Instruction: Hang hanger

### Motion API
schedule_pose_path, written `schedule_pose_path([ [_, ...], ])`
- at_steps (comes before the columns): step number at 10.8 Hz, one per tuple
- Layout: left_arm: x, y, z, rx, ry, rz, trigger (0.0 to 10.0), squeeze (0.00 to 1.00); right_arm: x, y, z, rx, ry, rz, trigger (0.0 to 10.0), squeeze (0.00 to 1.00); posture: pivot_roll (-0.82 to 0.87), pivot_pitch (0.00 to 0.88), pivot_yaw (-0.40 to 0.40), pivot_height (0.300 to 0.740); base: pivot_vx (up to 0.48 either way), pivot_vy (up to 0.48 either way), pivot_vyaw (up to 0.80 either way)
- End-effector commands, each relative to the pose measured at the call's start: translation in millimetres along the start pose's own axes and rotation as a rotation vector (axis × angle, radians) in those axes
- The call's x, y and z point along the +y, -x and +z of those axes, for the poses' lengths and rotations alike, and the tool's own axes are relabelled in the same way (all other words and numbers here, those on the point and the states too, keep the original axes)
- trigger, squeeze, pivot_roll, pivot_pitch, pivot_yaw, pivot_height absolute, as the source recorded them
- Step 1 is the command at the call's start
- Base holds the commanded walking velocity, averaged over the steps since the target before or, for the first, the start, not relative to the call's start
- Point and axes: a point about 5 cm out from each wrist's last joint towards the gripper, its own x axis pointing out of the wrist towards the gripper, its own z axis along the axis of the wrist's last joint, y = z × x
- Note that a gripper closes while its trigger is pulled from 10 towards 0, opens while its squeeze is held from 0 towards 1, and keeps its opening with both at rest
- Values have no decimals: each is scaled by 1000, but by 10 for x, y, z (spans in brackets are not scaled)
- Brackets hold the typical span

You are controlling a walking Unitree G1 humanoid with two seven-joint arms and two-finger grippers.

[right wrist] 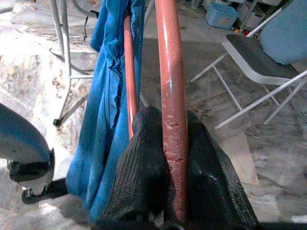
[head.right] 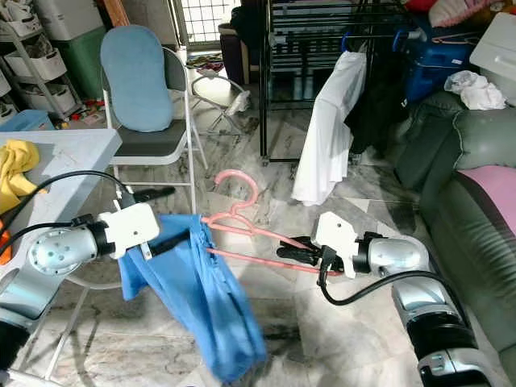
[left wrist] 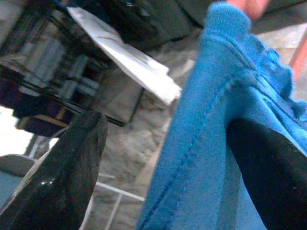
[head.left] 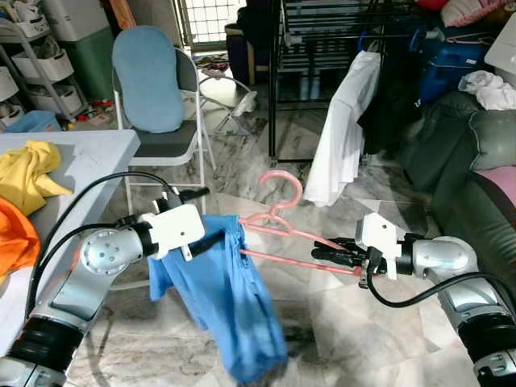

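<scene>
A pink hanger (head.left: 278, 218) is held level between my arms, hook up, over the marble floor. A blue shirt (head.left: 234, 306) hangs from its left end and droops down. My right gripper (head.left: 322, 251) is shut on the hanger's right end; the right wrist view shows the pink bar (right wrist: 170, 72) pinched between the black fingers (right wrist: 144, 182). My left gripper (head.left: 214, 214) is open at the shirt's collar. One finger sits over the blue cloth (left wrist: 216, 120), and the other finger (left wrist: 62, 177) stands free of it.
A black drying rack (head.left: 322, 32) stands ahead with a white shirt (head.left: 343, 129) hanging from it. A folding chair (head.left: 161, 145) with a blue cushion is at left, next to a table (head.left: 97, 153) bearing yellow (head.left: 28, 173) and orange (head.left: 12, 234) clothes. A dark sofa (head.left: 468, 161) lies right.
</scene>
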Motion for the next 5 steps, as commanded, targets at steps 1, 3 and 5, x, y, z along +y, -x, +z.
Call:
schedule_pose_path([
  [1, 34, 7, -24, 9, 25, -46, 6353, 0, -44, 4, 75, 3, 68, 28, 10000, 0, -1, 3, 55, 740, 0, 0, 0],
  [3, 78, 35, -126, 59, 57, -170, 0, 0, -101, 16, 82, 14, 112, 1, 10000, 0, -9, 4, 63, 740, 0, 0, 0],
  [5, 75, 76, -211, 109, 155, -291, 0, 0, -158, 43, 102, 25, 167, -35, 10000, 0, -16, 3, 69, 740, 0, 0, 0],
])
